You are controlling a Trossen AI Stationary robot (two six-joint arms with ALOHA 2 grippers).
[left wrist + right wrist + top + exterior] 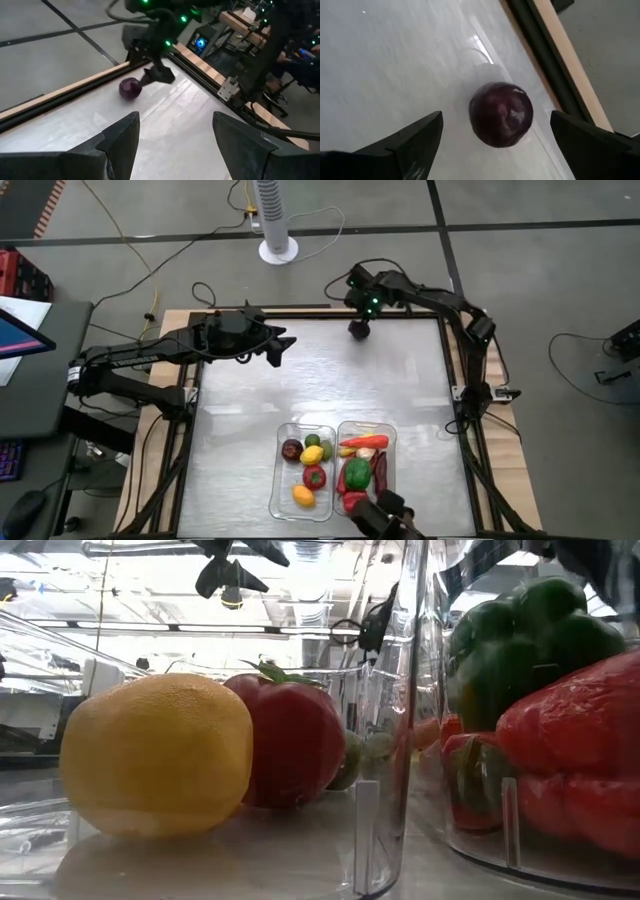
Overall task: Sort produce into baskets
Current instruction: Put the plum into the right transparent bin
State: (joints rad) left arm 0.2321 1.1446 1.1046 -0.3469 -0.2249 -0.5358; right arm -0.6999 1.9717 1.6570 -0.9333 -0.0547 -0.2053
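A dark purple round fruit (358, 331) rests on the table close to the far rail; it also shows in the right wrist view (501, 114) and the left wrist view (130, 88). My right gripper (496, 116) is open just above it, one finger on either side, apart from it. My left gripper (281, 346) is open and empty over the table's far left part, and shows in its own wrist view (175, 122). Two clear tubs stand side by side at the near edge: the left one (282, 480) holds round fruits, the right one (391, 442) a green pepper, red pieces and an orange one.
The black rail and wooden frame (560, 55) run right behind the purple fruit. A dark camera mount (385, 515) stands at the near edge by the tubs. The table's middle (330, 380) is bare metal. A white fan base (278, 250) stands beyond the far edge.
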